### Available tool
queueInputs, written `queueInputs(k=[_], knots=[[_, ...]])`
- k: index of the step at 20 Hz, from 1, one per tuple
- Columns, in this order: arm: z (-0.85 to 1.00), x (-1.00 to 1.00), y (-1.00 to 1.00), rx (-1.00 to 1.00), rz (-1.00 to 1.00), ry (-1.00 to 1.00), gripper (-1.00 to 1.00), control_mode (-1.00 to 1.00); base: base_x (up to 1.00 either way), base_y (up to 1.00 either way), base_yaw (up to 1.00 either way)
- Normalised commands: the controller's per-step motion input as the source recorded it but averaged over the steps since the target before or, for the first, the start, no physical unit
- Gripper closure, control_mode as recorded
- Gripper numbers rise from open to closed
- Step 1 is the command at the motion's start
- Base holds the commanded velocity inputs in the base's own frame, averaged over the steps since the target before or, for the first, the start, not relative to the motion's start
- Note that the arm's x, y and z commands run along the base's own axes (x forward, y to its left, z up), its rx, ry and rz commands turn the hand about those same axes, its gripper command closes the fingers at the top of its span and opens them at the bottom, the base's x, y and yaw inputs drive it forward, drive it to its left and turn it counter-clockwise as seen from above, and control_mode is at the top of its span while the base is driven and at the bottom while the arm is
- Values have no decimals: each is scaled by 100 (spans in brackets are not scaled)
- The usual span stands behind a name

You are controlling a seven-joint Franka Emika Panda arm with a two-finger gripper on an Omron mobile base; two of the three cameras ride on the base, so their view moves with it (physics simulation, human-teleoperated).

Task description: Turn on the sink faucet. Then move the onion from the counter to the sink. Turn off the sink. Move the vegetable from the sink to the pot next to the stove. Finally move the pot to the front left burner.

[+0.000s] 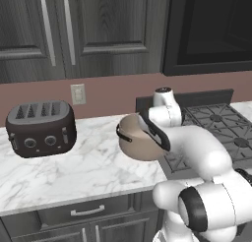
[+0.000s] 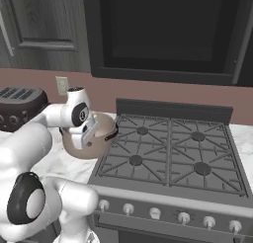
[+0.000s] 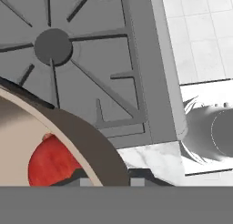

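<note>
From my left base camera I look forward and down from behind the arm, over the white veined marble counter [image 1: 74,172] toward the dark wood cabinets [image 1: 74,29]. My right base camera sits on the other side, facing the grey steel gas range with black grates [image 2: 168,153]. Both share the round tan-brown metal pot [image 1: 138,137] at the counter's edge beside the range. My hand camera looks steeply down, very near the pot's rim [image 3: 86,141] and a front burner [image 3: 53,46].
</note>
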Motion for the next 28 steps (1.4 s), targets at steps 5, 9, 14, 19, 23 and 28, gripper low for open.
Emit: queueInputs(k=[5, 9, 14, 19, 23, 28], knots=[[0, -27, -68, 1, -26, -13, 100, -100, 0, 0, 0], [0, -68, -58, 0, -27, -17, 100, -100, 0, 0, 0], [0, -44, -59, 0, -26, -15, 100, -100, 0, 0, 0], [0, -13, -61, 0, -22, -12, 100, -100, 0, 0, 0], [0, 9, -47, 0, -12, -2, 100, -100, 0, 0, 0], [0, 28, -14, 0, -6, 0, 100, -100, 0, 0, 0]])
